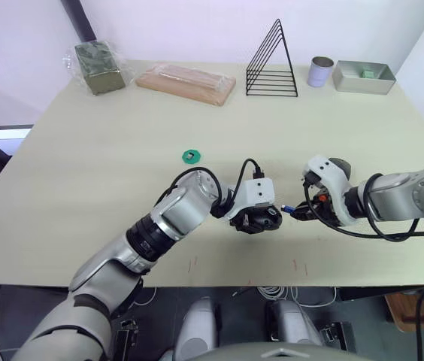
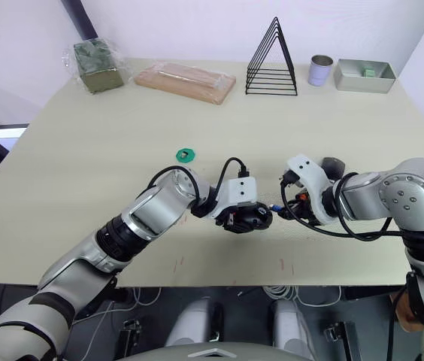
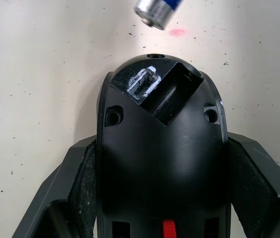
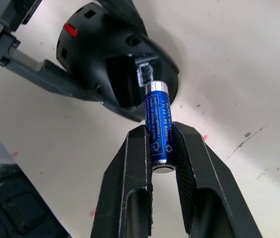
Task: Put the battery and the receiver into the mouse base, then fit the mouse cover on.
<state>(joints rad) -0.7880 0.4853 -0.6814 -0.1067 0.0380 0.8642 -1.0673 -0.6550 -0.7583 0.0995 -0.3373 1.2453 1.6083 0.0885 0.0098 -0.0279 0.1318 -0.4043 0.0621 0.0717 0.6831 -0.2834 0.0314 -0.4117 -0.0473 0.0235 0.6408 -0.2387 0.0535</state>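
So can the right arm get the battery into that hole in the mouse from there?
Probably yes. The right gripper holds the battery just beside the mouse base, which the left gripper grips with its open slot facing up. Nothing lies between them, though the battery may need tilting to line up.

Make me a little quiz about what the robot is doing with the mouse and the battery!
1. True or false: the right gripper holds the battery.
2. Which gripper clamps the mouse base: A left, B right, C neither?
3. Fill in: the battery is still ____ the base's slot.

Key: 1 true. 2 A; the left gripper grips its sides. 3 outside; its tip is close to the base, not seated.
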